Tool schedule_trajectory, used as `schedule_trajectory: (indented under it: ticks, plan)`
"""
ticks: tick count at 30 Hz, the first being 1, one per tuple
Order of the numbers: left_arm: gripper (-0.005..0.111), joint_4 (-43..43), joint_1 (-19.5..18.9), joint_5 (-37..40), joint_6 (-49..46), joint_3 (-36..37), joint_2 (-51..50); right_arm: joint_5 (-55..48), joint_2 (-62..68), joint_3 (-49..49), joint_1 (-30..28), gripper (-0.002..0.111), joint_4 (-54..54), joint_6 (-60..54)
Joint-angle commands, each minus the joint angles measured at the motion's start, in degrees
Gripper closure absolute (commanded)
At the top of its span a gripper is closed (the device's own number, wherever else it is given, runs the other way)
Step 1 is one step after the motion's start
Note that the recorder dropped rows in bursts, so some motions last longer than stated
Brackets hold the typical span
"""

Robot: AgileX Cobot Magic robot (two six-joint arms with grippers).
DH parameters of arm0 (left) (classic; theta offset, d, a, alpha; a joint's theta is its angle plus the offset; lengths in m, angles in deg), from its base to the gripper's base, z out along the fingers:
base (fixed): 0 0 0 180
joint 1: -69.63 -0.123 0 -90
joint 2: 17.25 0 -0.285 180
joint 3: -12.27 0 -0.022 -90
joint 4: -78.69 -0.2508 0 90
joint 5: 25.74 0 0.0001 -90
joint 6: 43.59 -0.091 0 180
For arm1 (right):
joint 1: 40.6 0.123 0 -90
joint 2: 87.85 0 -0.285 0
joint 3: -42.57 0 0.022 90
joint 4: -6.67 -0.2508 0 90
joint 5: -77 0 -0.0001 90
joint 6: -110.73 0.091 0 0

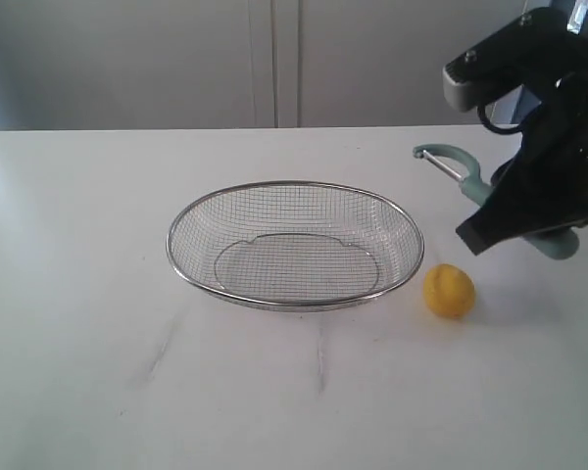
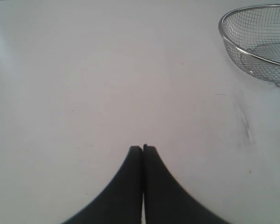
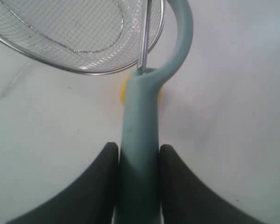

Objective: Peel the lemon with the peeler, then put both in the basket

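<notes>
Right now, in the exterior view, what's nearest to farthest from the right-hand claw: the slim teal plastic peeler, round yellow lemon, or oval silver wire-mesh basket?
1. Teal plastic peeler: held in the right gripper itself.
2. Round yellow lemon: lying just below-left of it.
3. Silver wire-mesh basket: farther left, mid-scene.

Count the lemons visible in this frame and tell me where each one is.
1. The lemon sits on the table beside the basket, at its right end in the exterior view, outside it. No others appear hidden.
</notes>
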Motion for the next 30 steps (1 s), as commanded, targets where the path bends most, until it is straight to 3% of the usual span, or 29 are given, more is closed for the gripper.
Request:
schedule_trajectory:
  ticks: [1,11,30]
  plan:
    - [0.107,0.48,0.34,0.07,0.03,0.29,0.21,5.1,-1.94,4.34,-0.45,0.108,-0.54,0.21]
    - [0.107,0.48,0.34,0.07,0.03,0.29,0.21,13.02,-10.82,10.84,-0.33,0.108,-0.27,0.21]
    - [0.107,0.48,0.37,0.07,0.03,0.29,0.21,13.02,-12.13,10.84,-0.33,0.108,-0.27,0.21]
